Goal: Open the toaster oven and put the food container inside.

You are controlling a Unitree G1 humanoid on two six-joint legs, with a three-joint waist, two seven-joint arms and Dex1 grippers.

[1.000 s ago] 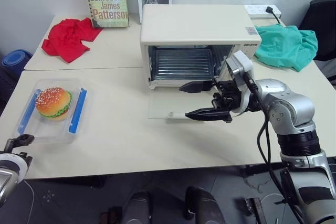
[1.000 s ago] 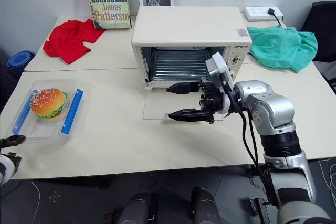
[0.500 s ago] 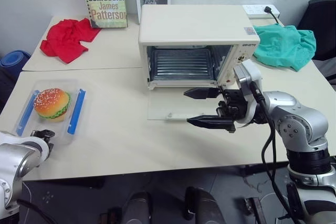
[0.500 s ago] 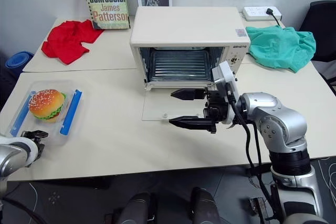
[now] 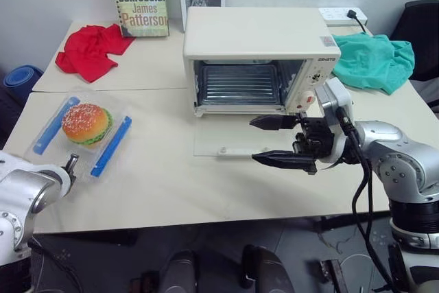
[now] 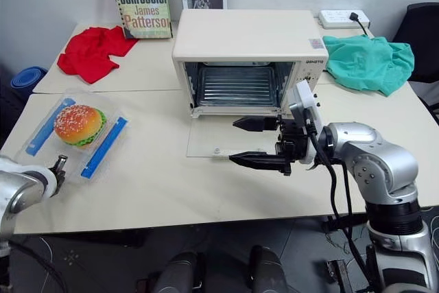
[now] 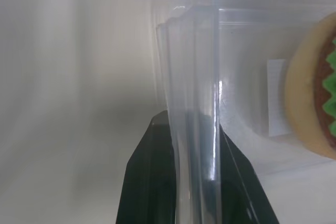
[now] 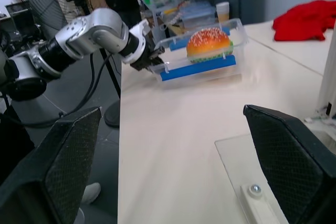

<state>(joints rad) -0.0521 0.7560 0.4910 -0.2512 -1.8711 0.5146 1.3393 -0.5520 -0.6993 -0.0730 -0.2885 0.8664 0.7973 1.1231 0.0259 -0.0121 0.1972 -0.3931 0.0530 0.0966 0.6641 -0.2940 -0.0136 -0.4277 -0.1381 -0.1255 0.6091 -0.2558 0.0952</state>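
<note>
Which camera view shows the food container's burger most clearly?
The right wrist view: the burger shows whole, from the side, inside the food container. The eye views show it from above; the left wrist view catches an edge.

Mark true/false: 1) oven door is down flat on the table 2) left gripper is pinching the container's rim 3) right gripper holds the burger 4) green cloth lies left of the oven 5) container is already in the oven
1) True: the toaster oven has its glass door lying open.
2) True: the left gripper is closed on the food container wall.
3) False: the right gripper is open and empty, near the door.
4) False: the green cloth lies right; the red cloth lies left.
5) False: it's on the table.
</note>
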